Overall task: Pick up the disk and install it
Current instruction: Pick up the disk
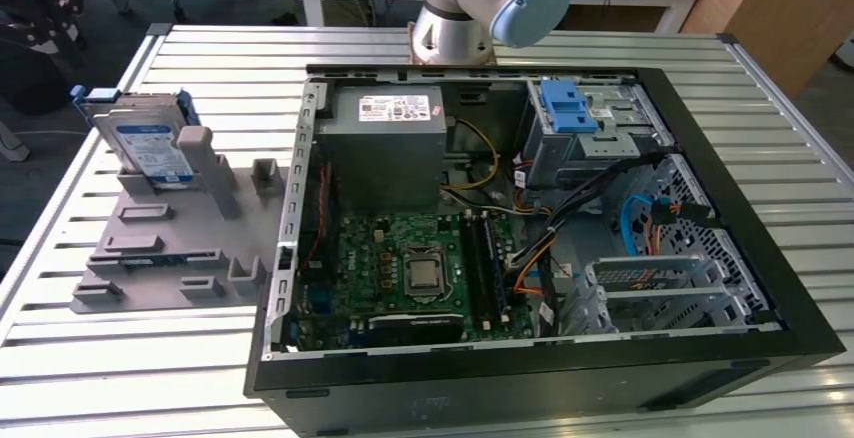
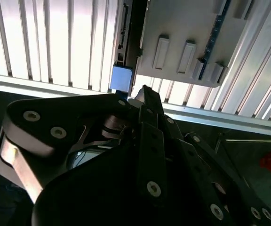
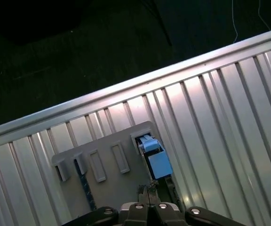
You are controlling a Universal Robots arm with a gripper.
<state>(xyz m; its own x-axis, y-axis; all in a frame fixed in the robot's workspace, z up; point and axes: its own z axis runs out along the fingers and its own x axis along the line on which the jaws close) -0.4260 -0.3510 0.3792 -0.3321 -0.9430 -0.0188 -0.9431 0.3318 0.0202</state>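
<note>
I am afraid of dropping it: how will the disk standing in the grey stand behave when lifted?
The disk is probably stiff and rather heavy for its size, since its body looks metallic. Standing on edge in the stand, it may tip if pushed sideways.

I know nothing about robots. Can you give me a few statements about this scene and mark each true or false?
1. The disk stands on edge in the grey stand, outside the computer case. True.
2. The computer case is closed. False: it lies open, with the green circuit board showing.
3. The gripper grips the disk. False: in the first wrist view it hangs above the disk, apart from it.
4. The grey stand sits on a slatted metal table. True.
5. The grey stand is on the exterior view's right of the computer case. False: it is on the left.
</note>
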